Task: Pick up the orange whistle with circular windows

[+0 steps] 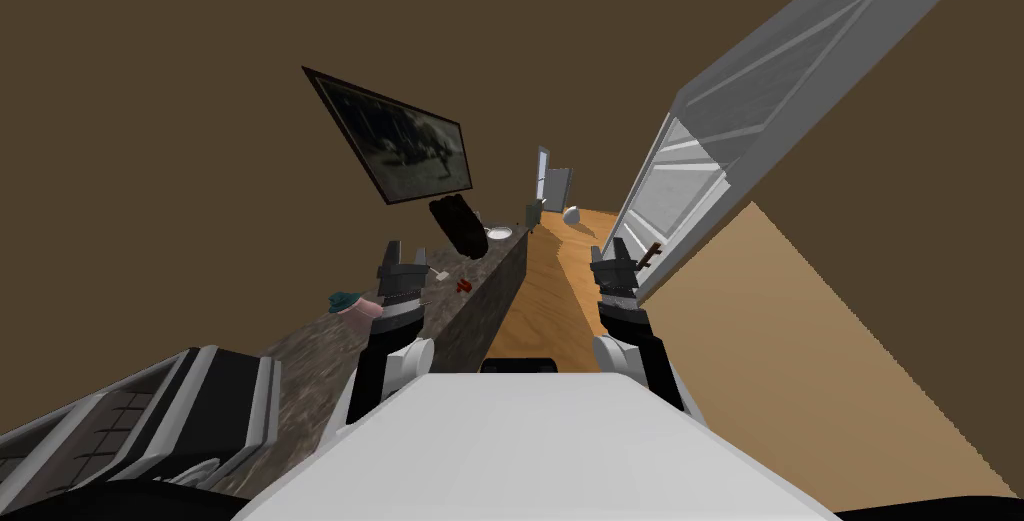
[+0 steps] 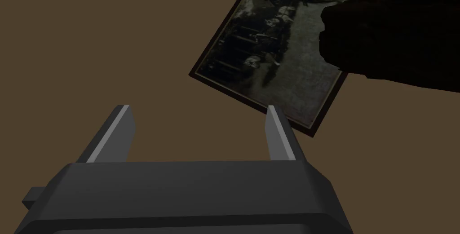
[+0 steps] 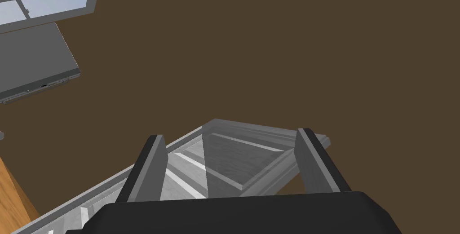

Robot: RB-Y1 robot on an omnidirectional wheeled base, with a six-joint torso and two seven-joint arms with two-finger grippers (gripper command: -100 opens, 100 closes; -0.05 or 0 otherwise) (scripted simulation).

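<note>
A small red-orange object, too small to make out in detail, lies on the speckled stone counter that runs away along the wall on my left. My left gripper is raised over the counter just left of that object, not touching it. Seen from its own wrist, the left gripper is open with nothing between its fingers. My right gripper is held up over the wooden floor, level with the left one. The right gripper is open and holds nothing.
On the counter are a teal and pink object, a dark bulky thing and a white bowl. A stove stands at the near left. A large white panelled door leans in on the right, past the wooden floor.
</note>
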